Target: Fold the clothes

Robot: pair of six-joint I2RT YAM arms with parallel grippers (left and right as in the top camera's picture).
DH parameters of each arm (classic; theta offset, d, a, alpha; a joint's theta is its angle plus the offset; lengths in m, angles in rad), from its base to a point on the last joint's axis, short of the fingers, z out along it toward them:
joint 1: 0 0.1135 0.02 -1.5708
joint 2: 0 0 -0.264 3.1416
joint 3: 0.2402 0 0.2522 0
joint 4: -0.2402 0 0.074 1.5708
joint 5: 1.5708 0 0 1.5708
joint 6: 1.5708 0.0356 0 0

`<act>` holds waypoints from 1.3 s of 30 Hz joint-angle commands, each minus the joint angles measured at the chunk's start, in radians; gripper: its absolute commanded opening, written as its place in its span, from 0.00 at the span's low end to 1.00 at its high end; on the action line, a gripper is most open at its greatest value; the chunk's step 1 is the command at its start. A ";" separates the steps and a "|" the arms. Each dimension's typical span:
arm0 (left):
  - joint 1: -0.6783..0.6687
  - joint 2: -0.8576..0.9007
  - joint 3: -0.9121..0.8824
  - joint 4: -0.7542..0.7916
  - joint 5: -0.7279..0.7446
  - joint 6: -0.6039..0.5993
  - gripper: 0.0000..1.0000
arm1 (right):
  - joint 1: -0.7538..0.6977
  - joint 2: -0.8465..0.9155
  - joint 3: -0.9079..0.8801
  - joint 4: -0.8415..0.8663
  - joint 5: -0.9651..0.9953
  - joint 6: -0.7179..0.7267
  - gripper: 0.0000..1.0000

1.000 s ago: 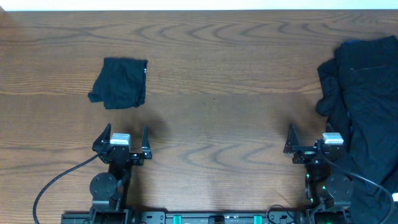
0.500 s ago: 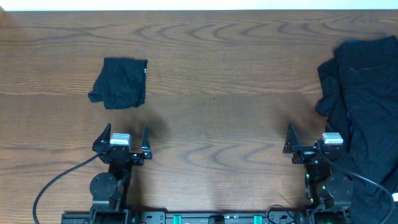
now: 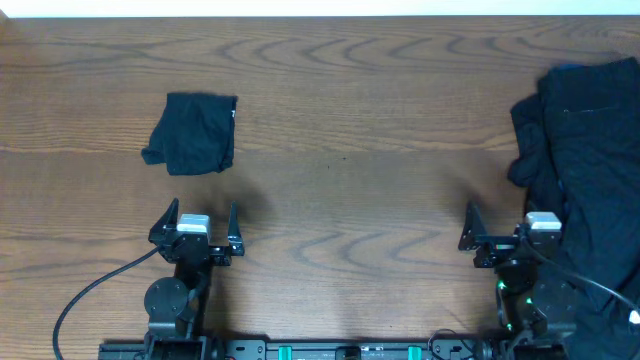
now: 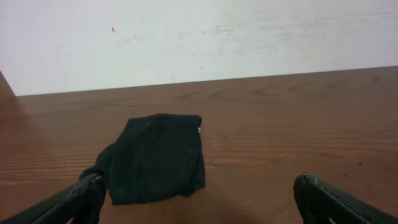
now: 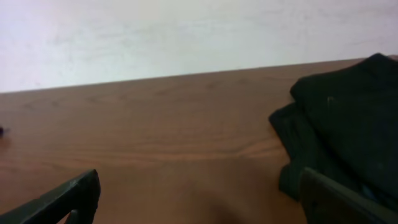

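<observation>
Running off-frame: dark clothes pile [image 3: 592,150]

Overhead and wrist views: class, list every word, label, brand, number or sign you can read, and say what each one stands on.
No text can be read in any view.
The white tag on the edge of the folded dark garment: too small to read.
The pile of dark clothes: no print visible.
</observation>
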 commanded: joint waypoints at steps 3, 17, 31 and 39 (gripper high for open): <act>-0.004 -0.007 -0.013 -0.039 0.010 0.018 0.98 | 0.010 0.097 0.122 -0.008 -0.003 0.026 0.99; -0.004 -0.007 -0.013 -0.039 0.010 0.018 0.98 | 0.010 0.330 0.306 0.024 -0.018 0.026 0.99; -0.004 -0.007 -0.013 -0.039 0.010 0.018 0.98 | 0.010 0.329 0.344 0.061 -0.093 0.037 0.99; -0.004 -0.007 -0.013 -0.039 0.010 0.018 0.98 | 0.009 0.375 0.396 0.022 -0.063 0.078 0.99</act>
